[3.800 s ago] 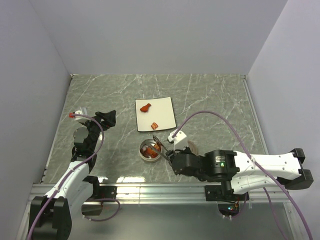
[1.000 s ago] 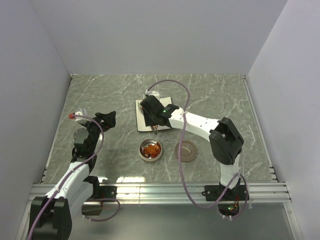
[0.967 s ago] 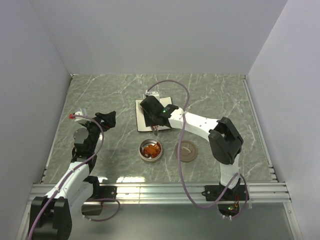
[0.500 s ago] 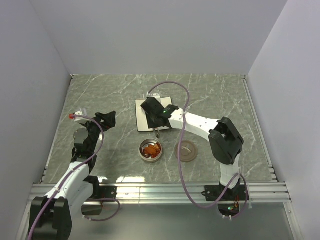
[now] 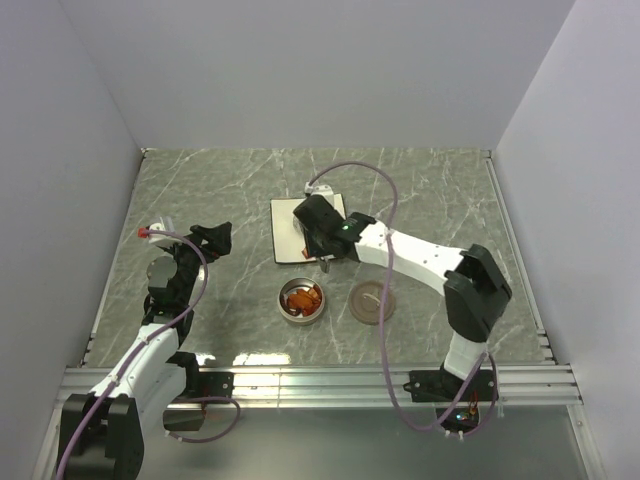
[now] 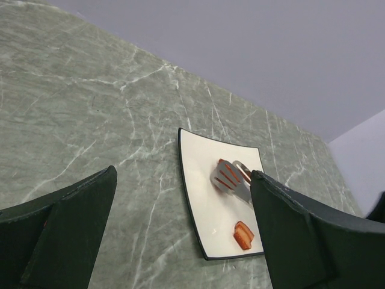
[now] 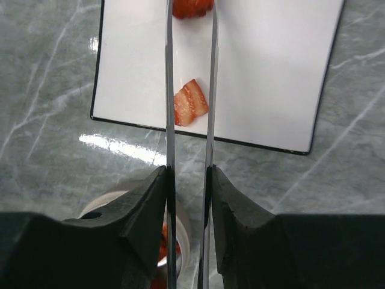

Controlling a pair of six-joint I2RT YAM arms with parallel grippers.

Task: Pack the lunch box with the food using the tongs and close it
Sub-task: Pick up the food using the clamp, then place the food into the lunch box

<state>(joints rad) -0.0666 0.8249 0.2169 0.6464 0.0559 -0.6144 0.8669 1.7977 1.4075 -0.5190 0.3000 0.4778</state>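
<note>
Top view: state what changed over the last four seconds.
The right hand, holding the tongs, moved from the lunch box out to the white plate, one food piece now between their tips and one still lying there. Left arm, lunch box and lid stayed put.

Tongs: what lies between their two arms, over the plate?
In the right wrist view, a red-orange food piece on the plate shows between the arms of the tongs; a second piece sits between their tips.

Mid-table lies the plate, 1 food piece on it, the tongs over it holding another. Toward the table's near edge sits the lunch box, its lid just right.
</note>
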